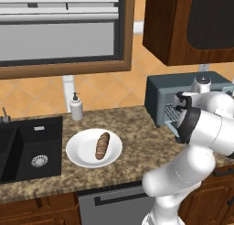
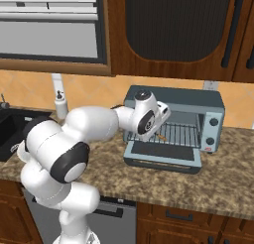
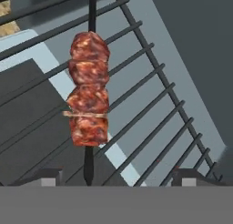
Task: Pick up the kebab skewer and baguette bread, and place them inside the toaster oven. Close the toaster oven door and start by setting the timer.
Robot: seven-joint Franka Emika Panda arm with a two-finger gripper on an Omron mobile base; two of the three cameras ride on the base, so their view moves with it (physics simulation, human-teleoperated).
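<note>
Gripper (image 3: 116,176) fingers are seen spread wide apart in the hand view, one dark fingertip (image 3: 45,176) low at the left and the other low at the right, with nothing clamped between them. The kebab skewer (image 3: 88,91) lies between the two tips on the wire rack (image 3: 154,109), its red-brown chunks stacked along a thin dark stick that runs away from the camera; neither tip is seen touching it. Whether the stick end near the bottom edge is in contact with the hand cannot be told.

From the right base view, the gripper (image 2: 158,120) is seen reaching into the open mouth of the toaster oven (image 2: 198,101), at the left part of the rack, and a small orange piece of the skewer is glimpsed just beside it. The toaster oven door (image 2: 166,151) is folded down flat toward the near side, resting over the granite counter (image 2: 218,183). Two round knobs (image 2: 213,131) are set at the right of the oven front.

From the left base view, the baguette bread (image 1: 102,145) is seen lying on a white plate (image 1: 78,151), well to the left of the oven, near a dark sink (image 1: 27,151). A soap dispenser (image 1: 76,107) stands at the far edge of the counter behind the plate.
</note>
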